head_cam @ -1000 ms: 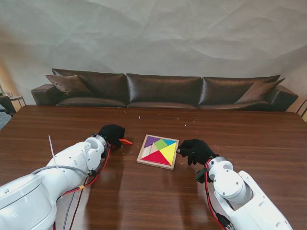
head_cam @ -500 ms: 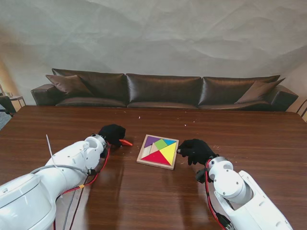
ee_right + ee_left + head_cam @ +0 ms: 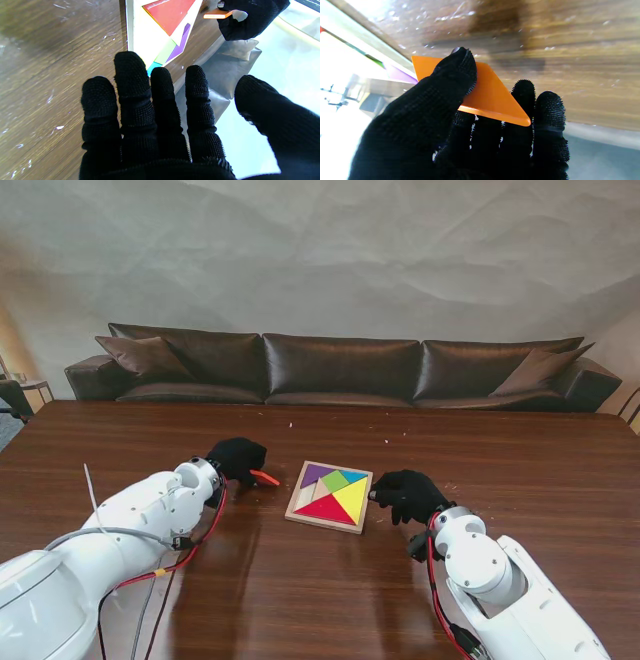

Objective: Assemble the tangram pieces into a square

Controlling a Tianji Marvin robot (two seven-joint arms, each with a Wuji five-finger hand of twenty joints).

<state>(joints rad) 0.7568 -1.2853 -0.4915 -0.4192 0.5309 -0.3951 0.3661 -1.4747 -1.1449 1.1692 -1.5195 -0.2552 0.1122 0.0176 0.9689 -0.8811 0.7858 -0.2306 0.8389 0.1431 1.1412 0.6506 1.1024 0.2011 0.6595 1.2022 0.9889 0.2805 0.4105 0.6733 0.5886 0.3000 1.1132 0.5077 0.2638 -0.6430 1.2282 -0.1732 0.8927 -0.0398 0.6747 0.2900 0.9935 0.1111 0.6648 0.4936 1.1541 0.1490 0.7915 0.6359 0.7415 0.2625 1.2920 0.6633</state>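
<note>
Your left hand (image 3: 237, 457) is pinching the orange piece (image 3: 264, 477) (thumb on top), just left of the tray (image 3: 297, 513). Your right hand (image 3: 405, 493) rests empty, fingers spread, at the tray's right edge.

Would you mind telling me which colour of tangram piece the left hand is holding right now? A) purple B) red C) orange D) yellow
C: the left hand pinches the orange piece between thumb and fingers, beside the tray, not in it.
</note>
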